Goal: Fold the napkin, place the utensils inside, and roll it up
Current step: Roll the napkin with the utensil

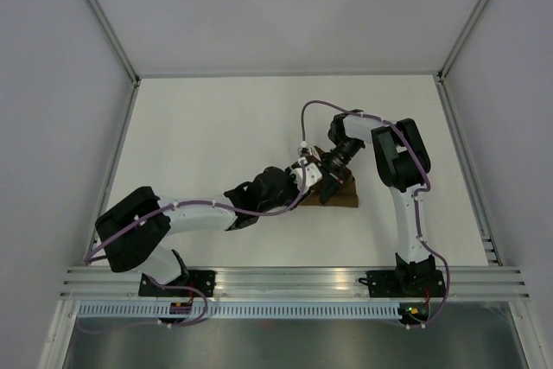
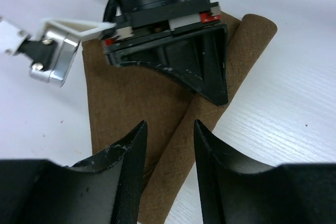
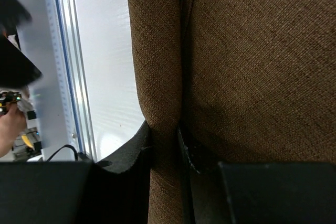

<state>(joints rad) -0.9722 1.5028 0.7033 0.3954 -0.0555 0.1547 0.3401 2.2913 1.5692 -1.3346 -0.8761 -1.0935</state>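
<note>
The dark brown napkin [image 1: 344, 196] lies on the white table, right of centre, partly rolled. Its flat part [image 2: 123, 95] spreads to the left of the rolled edge [image 2: 247, 45] in the left wrist view. My right gripper [image 3: 164, 142] is shut on that roll [image 3: 157, 51], one finger [image 2: 210, 72] pressing down from above. My left gripper [image 2: 169, 125] stands open astride the near end of the roll, with white table showing between the roll and its right finger. In the top view both grippers, left [image 1: 309, 181] and right [image 1: 328, 186], meet over the napkin's left end. The utensils are hidden.
The right wrist's silver camera bracket [image 2: 52, 59] hangs just left of the napkin. An aluminium rail [image 1: 294, 278] runs along the table's near edge and shows as a rail [image 3: 68, 77] close behind the roll. Grey walls enclose the table on three sides.
</note>
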